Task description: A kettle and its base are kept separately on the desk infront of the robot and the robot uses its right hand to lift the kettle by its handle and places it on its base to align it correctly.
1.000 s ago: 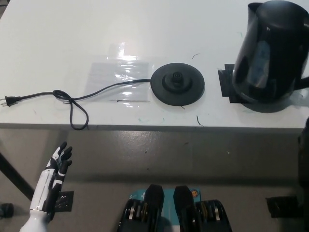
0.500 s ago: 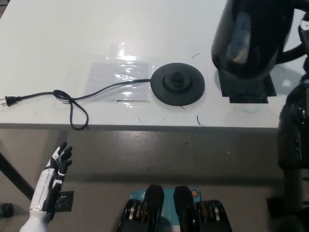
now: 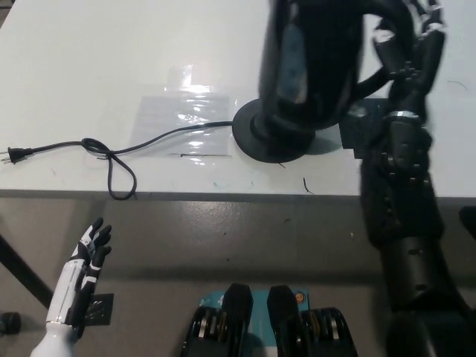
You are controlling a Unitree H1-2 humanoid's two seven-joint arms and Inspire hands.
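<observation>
- One power cord (image 3: 111, 152) trails left from the base (image 3: 256, 141), knotted, past clear tape (image 3: 182, 111).
- Black tape (image 3: 357, 134) lies right of the base.
- Right hand (image 3: 405, 37) clamps the kettle (image 3: 316, 63) handle, kettle over the base.
- Left hand (image 3: 85, 260) rests below the white surface (image 3: 89, 59), fingers apart, over grey floor (image 3: 245, 238).

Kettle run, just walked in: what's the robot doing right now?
The black right robot hand holds the black kettle by its handle, up over the round base on the white desk. The kettle hides most of the base, so I cannot tell if it is seated. The base's cord trails left to its plug. The white left robot hand rests open below the desk edge.
</observation>
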